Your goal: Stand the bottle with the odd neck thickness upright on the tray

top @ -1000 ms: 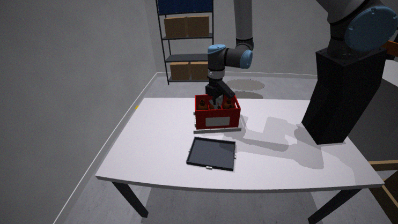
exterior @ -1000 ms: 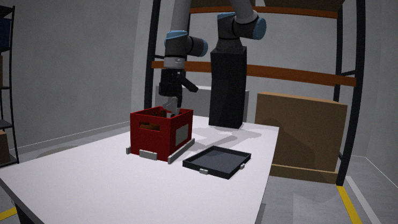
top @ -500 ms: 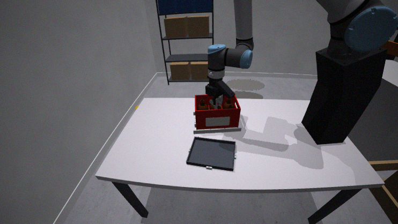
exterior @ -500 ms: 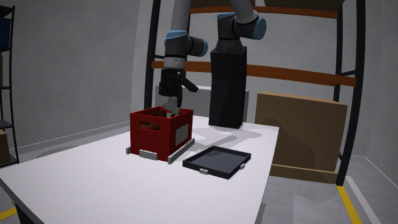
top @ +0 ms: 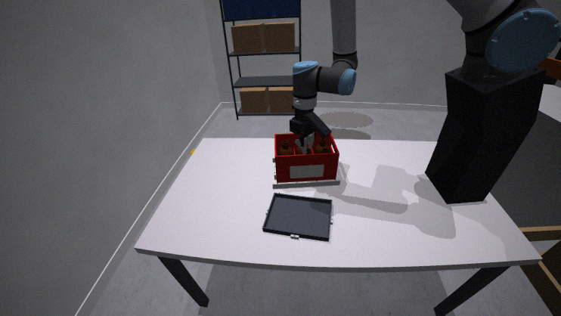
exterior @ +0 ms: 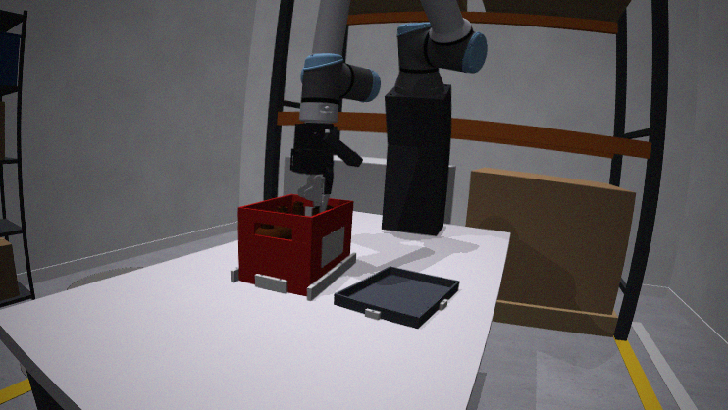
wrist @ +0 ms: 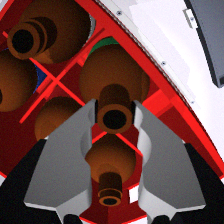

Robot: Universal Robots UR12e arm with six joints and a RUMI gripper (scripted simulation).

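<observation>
The red crate [top: 282, 168] [exterior: 275, 262] [wrist: 162, 97] stands on the table with brown bottles upright in its compartments. My gripper [top: 305, 148] [exterior: 316, 207] [wrist: 114, 101] reaches down into the crate top, its jaws shut on the neck of the front middle bottle [wrist: 114, 70], just around its mouth. That bottle is upright in its compartment. Other bottles show in the wrist view at upper left [wrist: 62, 30], left [wrist: 15, 82] and below the held one [wrist: 110, 162]; another is partly behind a jaw. I cannot tell whose neck differs. The dark tray [top: 298, 215] [exterior: 397, 295] holds nothing.
A grey strip [top: 306, 184] [exterior: 331, 277] runs along the crate's front base, between crate and tray. Small light blocks [top: 294, 237] [exterior: 373, 313] sit at the tray's sides. The crate walls and dividers [wrist: 56, 79] surround the bottles. The arm's black pedestal [top: 478, 137] [exterior: 415, 178] stands beyond the crate.
</observation>
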